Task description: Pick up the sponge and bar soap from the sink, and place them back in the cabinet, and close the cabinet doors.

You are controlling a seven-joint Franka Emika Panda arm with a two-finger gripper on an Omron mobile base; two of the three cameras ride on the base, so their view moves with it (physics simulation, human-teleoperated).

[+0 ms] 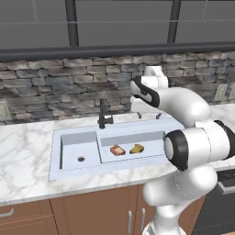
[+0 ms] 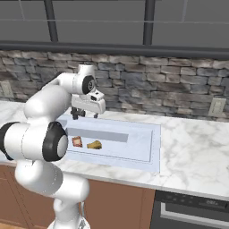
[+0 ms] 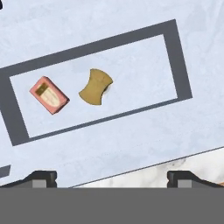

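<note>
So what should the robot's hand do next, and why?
Probably come straight down toward the sponge, since it lies nearest the middle of the hand view. The gripper hangs open above the sink and holds nothing. The sponge and the bar soap both lie apart on the floor of the same basin, so either can be grasped alone.

Veined marble counter, rough stone backsplash
</note>
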